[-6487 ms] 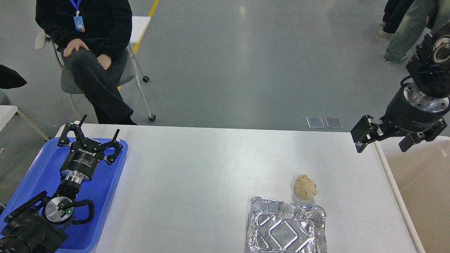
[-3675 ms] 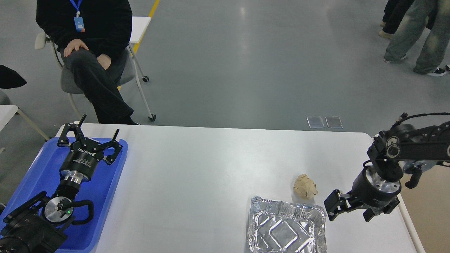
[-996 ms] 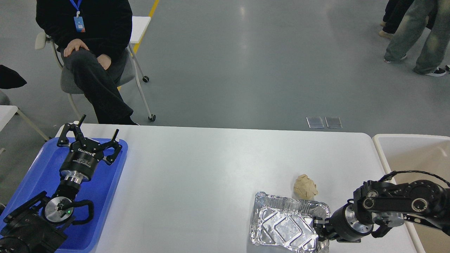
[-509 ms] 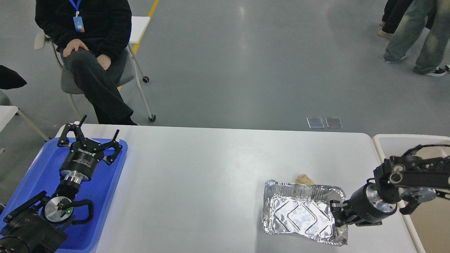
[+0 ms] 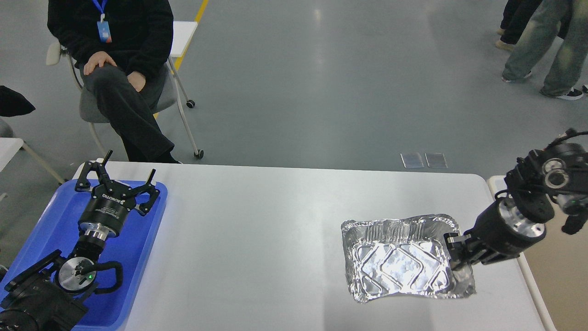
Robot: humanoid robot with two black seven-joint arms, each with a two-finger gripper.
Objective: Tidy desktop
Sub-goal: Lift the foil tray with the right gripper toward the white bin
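The white desktop [image 5: 275, 239] fills the lower view. My right gripper [image 5: 455, 252] is shut on the right rim of a crinkled foil tray [image 5: 399, 264] and holds it lifted and tilted above the desktop's right part. The tray hides the crumpled beige paper ball. My left gripper [image 5: 117, 180] is open and empty, hovering over the far end of the blue tray [image 5: 50, 220] at the left edge.
A white-rimmed beige bin [image 5: 558, 271] stands just off the desktop's right edge. A seated person [image 5: 119, 59] on a wheeled chair is beyond the far left corner. Other people stand at the far right.
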